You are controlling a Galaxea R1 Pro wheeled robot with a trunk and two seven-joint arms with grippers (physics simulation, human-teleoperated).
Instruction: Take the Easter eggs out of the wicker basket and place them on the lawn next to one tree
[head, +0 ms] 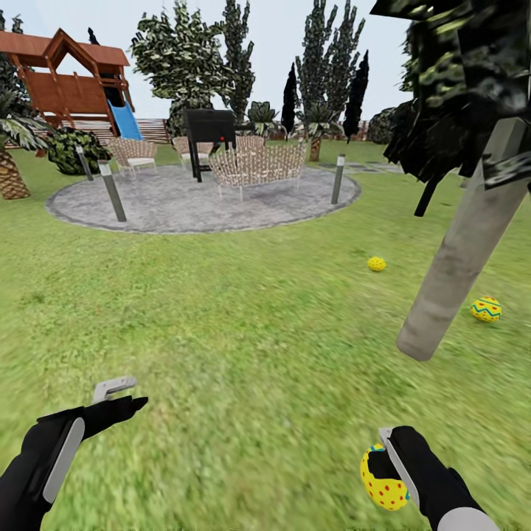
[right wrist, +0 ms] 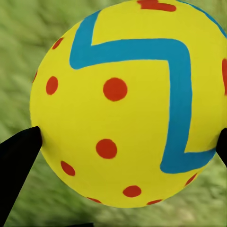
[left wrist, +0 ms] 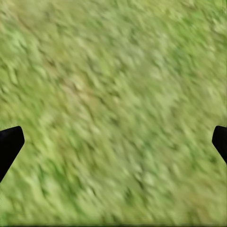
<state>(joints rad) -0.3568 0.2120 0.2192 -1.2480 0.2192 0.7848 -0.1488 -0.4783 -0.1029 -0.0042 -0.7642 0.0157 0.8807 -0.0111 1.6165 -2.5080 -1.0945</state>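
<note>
Left gripper (head: 122, 394) hangs low over the lawn (head: 221, 310), jaws spread and holding nothing — the left wrist view shows bare grass between the two fingertips (left wrist: 9, 144). Far back sits a grey paved circle (head: 184, 203) with pale woven chairs (head: 254, 166) and a wooden playhouse with a slide (head: 74, 81). Further right, one egg (head: 377, 263) lies on the grass a little way from the tree trunk (head: 461, 251); a second egg (head: 486, 309) lies near the trunk base on its other side. Right gripper (head: 383, 472) is clamped on the third egg (head: 383, 483), held above the grass, short of the trunk. The basket isn't visible here.

Risk: letting go from this height — the round egg could bounce or roll away from the tree. The first egg may also sit too far out to count as next to it.
</note>
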